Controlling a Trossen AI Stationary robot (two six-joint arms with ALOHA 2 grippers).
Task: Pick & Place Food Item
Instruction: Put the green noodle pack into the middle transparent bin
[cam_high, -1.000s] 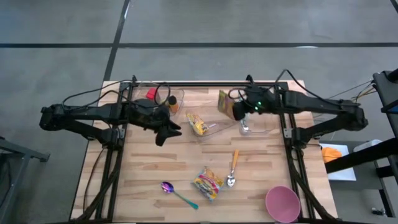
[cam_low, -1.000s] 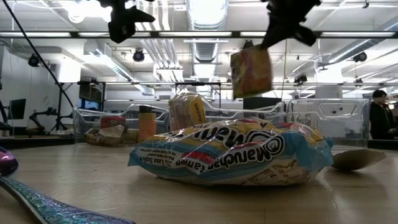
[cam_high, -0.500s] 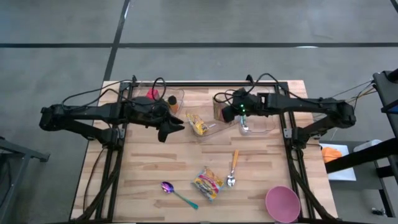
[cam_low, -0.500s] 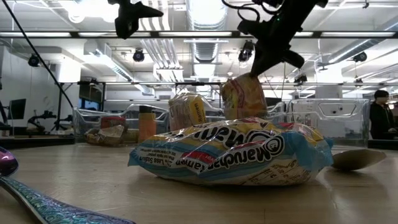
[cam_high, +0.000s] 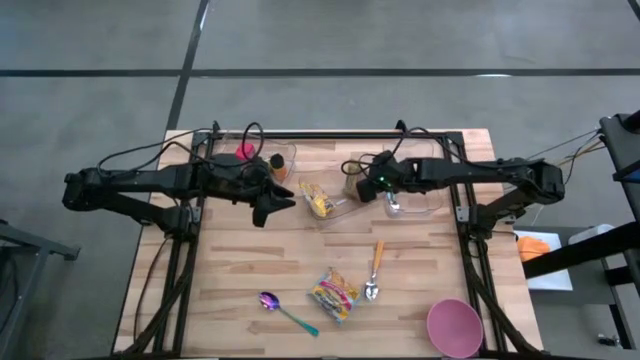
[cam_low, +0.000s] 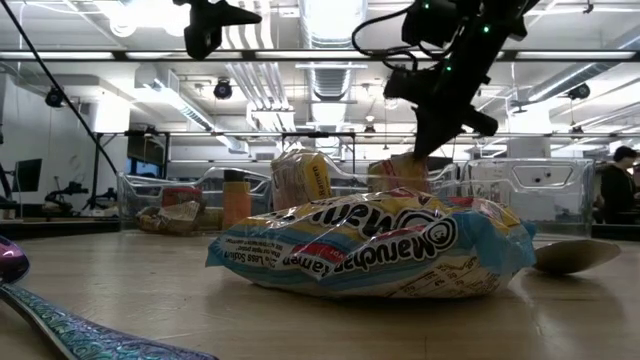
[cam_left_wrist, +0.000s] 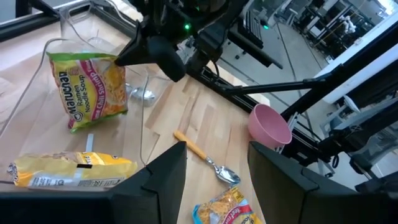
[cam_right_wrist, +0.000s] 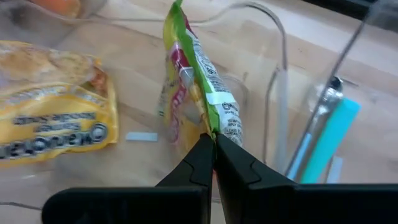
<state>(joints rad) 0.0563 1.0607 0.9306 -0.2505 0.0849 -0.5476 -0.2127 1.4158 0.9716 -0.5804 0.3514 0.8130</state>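
Note:
My right gripper (cam_high: 362, 186) is shut on a green-and-yellow ramen packet (cam_right_wrist: 193, 68), which is low inside the clear middle bin (cam_high: 345, 208). The packet also shows in the left wrist view (cam_left_wrist: 93, 90) and in the low view (cam_low: 400, 175). A second yellow packet (cam_right_wrist: 50, 130) leans at the left side of the same bin. My left gripper (cam_high: 272, 203) is open and empty, up in the air just left of the bin. A third ramen packet (cam_high: 335, 293) lies flat on the table nearer the front. My right gripper pinches the packet's top edge (cam_right_wrist: 214, 127) between its two shut fingers. The fingers slant down from the table's right side. The packet hangs below them, upright, with its lower end (cam_left_wrist: 79, 124) down in the clear bin; I cannot tell whether it touches the bin floor.
A clear bin (cam_high: 268, 158) with red and orange items stands at the far left, and a clear bin (cam_high: 412, 203) with a utensil at the right. An orange-handled spoon (cam_high: 375, 270), a purple spoon (cam_high: 285, 310) and a pink bowl (cam_high: 455, 325) lie nearer the front.
My right gripper has gone toward the table's left edge and down with the ramen packet. The packet, lifted high a second ago, now hangs low inside the middle bin.

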